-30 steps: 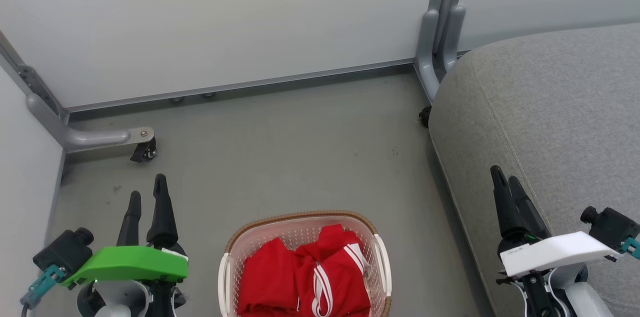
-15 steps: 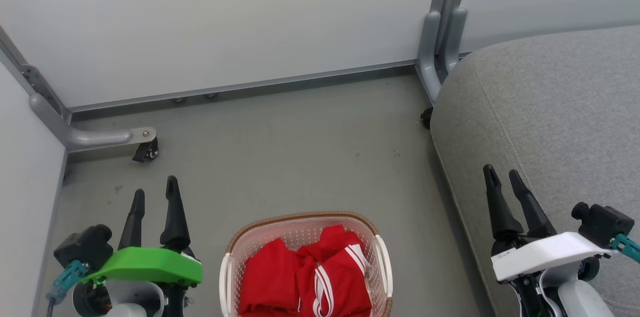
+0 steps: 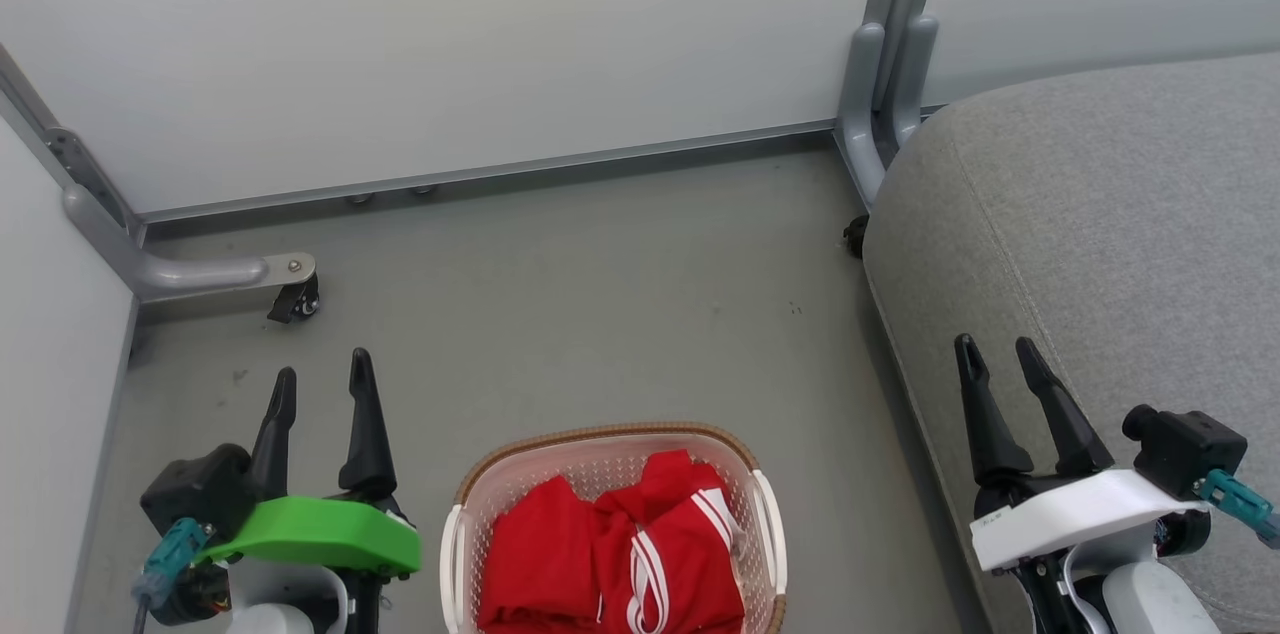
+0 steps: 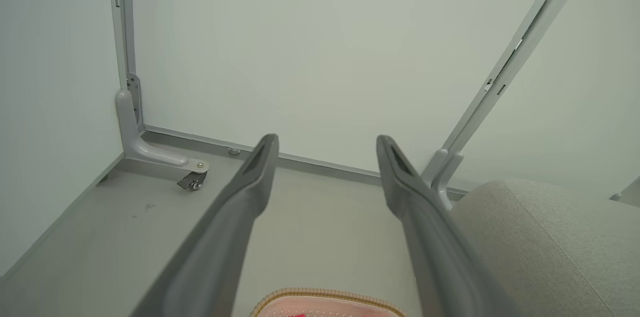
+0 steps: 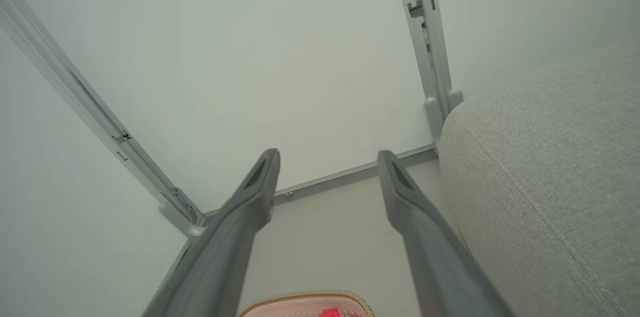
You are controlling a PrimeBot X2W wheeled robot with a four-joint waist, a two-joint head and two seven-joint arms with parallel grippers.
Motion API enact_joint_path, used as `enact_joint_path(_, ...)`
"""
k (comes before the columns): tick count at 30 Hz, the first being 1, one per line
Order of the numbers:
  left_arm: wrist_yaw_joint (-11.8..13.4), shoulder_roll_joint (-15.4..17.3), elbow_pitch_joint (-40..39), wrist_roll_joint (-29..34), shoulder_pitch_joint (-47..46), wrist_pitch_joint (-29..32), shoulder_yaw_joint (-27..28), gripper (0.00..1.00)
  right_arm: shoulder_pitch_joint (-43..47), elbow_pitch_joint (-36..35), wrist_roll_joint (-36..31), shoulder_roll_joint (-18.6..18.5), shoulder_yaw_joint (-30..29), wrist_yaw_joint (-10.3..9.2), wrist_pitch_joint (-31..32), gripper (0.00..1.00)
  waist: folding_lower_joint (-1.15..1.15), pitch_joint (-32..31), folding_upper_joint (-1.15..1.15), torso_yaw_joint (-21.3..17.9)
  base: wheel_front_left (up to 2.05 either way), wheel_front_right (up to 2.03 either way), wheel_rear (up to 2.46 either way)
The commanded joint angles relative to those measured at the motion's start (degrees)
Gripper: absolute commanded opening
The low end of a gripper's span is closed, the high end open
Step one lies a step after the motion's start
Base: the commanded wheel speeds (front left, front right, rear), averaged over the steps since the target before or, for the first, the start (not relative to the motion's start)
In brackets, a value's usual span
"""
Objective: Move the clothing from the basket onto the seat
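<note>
The cream basket (image 3: 765,524) with a brown rim sits on the floor at the bottom centre of the head view, holding red clothing (image 3: 610,559) with white stripes. Its rim shows at the bottom of the left wrist view as basket (image 4: 327,294) and of the right wrist view as basket (image 5: 305,299). The grey seat (image 3: 1110,214) fills the right side; seat (image 4: 550,242) and seat (image 5: 545,167) show too. My left gripper (image 3: 322,374) stands open left of the basket, empty. My right gripper (image 3: 997,346) stands open over the seat's front edge, empty.
Pale partition panels (image 3: 450,44) on grey metal frames close off the back and left. A caster foot (image 3: 290,299) juts onto the floor at the left, and a frame post (image 3: 885,84) stands by the seat's corner. Grey floor (image 3: 600,314) lies between basket and wall.
Both grippers have drawn slightly inward and their jaws show further spread in the head view; the left one sits lower. Basket and clothing have not moved.
</note>
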Motion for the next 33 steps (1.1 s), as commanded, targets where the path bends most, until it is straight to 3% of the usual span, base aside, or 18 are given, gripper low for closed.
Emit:
enact_joint_path(1,-0.11,0.5,-0.44,1.51,-1.17,-0.58,-0.21,1.0,0.03,-0.32,-1.94,-0.06,-0.36,-0.04,-0.45,1.0,0.0,0.03,0.35,0.03,0.0,0.0,0.0)
enact_joint_path(33,-2.38,0.18,2.35,14.12,-1.31,-4.4,-2.07,1.0,0.49,1.81,-19.37,1.76,-2.54,-0.05,-2.21,1.0,0.0,0.24,0.49,0.74,0.0,0.0,0.0)
